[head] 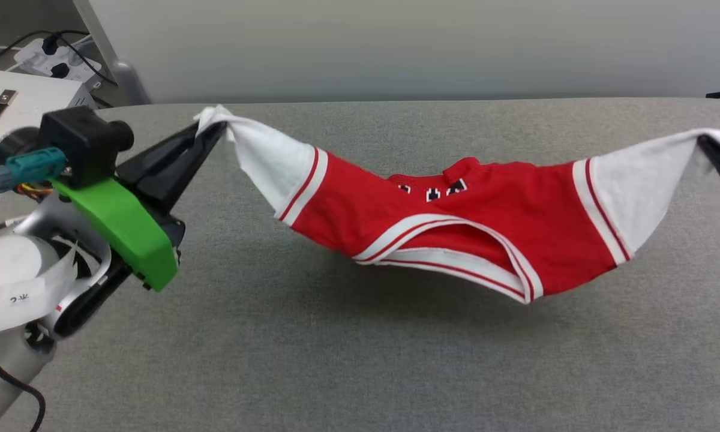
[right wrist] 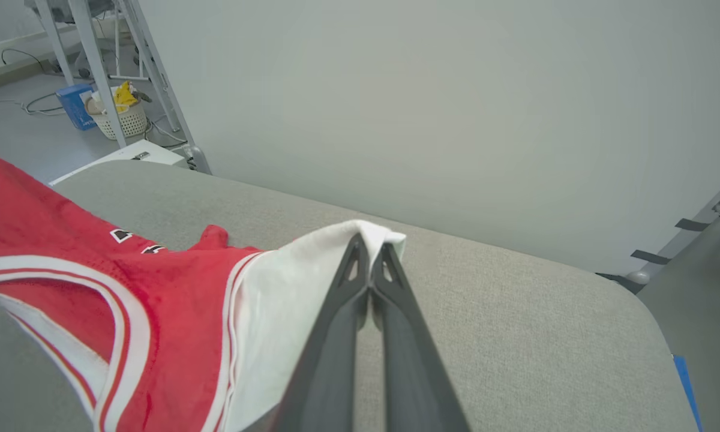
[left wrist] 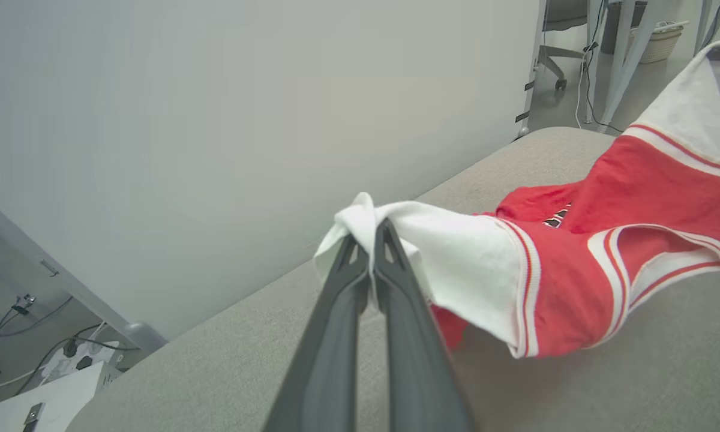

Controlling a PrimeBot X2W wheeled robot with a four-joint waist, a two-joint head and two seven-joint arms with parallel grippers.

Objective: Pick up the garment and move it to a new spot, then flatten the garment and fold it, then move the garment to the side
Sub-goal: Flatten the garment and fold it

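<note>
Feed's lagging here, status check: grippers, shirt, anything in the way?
Left gripper and right gripper shut on the garment, one sleeve end each. Slung between them, sagging low over grey surface. Nothing seen in the way.

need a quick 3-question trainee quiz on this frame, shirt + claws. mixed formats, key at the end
1. True or false: the left claw and the right claw are each shut on a white sleeve of the red T-shirt.
2. Multiple choice: the T-shirt's body is A) spread out flat, B) sagging between the two claws, C) folded into a neat stack.
3. Fill in: the white collar trim carries a thin ___ stripe.
Key: 1 true; 2 B; 3 red.
</note>
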